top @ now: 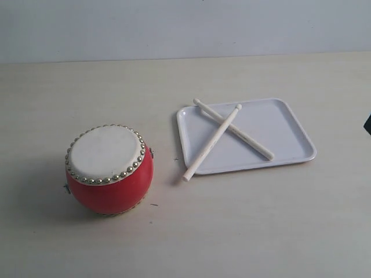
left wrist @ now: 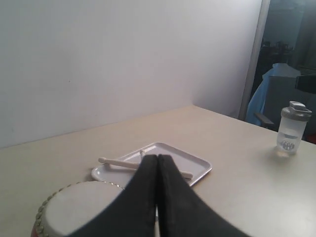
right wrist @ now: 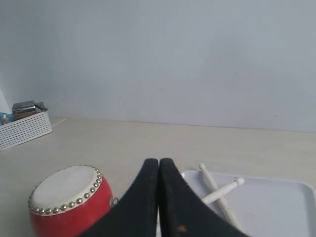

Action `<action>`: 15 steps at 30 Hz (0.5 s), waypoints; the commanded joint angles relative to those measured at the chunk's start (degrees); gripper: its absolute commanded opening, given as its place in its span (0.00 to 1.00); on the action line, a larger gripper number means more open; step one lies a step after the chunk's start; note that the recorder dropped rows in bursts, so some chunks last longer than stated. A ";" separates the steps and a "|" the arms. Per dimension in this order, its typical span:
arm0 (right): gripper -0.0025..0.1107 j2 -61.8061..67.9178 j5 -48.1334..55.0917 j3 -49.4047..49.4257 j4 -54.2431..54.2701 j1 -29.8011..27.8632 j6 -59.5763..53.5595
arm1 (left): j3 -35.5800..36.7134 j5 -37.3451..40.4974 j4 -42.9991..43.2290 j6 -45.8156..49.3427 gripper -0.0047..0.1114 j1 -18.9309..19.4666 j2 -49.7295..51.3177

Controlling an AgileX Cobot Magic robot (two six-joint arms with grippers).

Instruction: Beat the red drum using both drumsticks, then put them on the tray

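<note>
The red drum (top: pixel 109 168) stands upright on the left part of the pale beige table (top: pixel 261 231), its off-white skin facing up and bare tabletop on every side of it. The white tray (top: pixel 278 127) lies flat to its right, apart from it by a strip of bare table. Both drumsticks (top: pixel 226 123) rest crossed on the tray. One lies mostly inside the rim, running from the far left corner toward the near right. The other lies over it, and its butt end hangs past the near left rim onto the table, pointing toward the drum. In the exterior view the table runs back to a plain white wall (top: pixel 174 29), and the near and right parts of the surface are open. A dark sliver at the right edge of that view is too cut off to identify. Neither gripper shows in the exterior view; only the wrist views show the grippers. The left gripper (left wrist: pixel 157 157) has its black jaws pressed together with nothing between them, raised above the drum's skin and facing the tray. The right gripper (right wrist: pixel 158 160) is likewise pressed together and empty, with the drum to one side of it and the tray to the other. The left wrist view alone shows a clear shaker bottle (left wrist: pixel 293 129) with a grey lid standing well beyond the tray, and blue fabric (left wrist: pixel 261 94) off the table past it. The right wrist view alone shows a white basket (right wrist: pixel 22 129) holding items at a far corner.
</note>
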 commanded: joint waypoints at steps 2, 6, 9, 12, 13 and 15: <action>0.02 -0.13 -6.92 5.50 -0.62 0.06 0.41 | 1.35 -1.02 0.07 -0.39 0.04 -0.31 -0.32; 0.02 -0.13 -10.79 7.37 -1.96 0.06 3.55 | 1.63 -0.91 0.07 -0.39 0.04 -0.31 -0.32; 0.02 -0.13 -11.06 7.37 -5.39 0.06 6.05 | 1.63 -0.49 0.07 -0.39 0.04 -0.31 -0.32; 0.02 -0.13 -12.31 7.37 -8.63 0.06 9.26 | 1.63 -0.37 0.07 -0.39 0.04 -0.31 -0.32; 0.02 -0.13 -12.31 7.37 -8.63 0.06 9.38 | 1.63 -0.37 0.07 -0.39 0.04 -0.31 -0.32; 0.02 -0.13 -10.67 7.37 -8.37 0.06 9.37 | 1.63 0.44 0.07 -0.39 0.04 -0.31 -0.32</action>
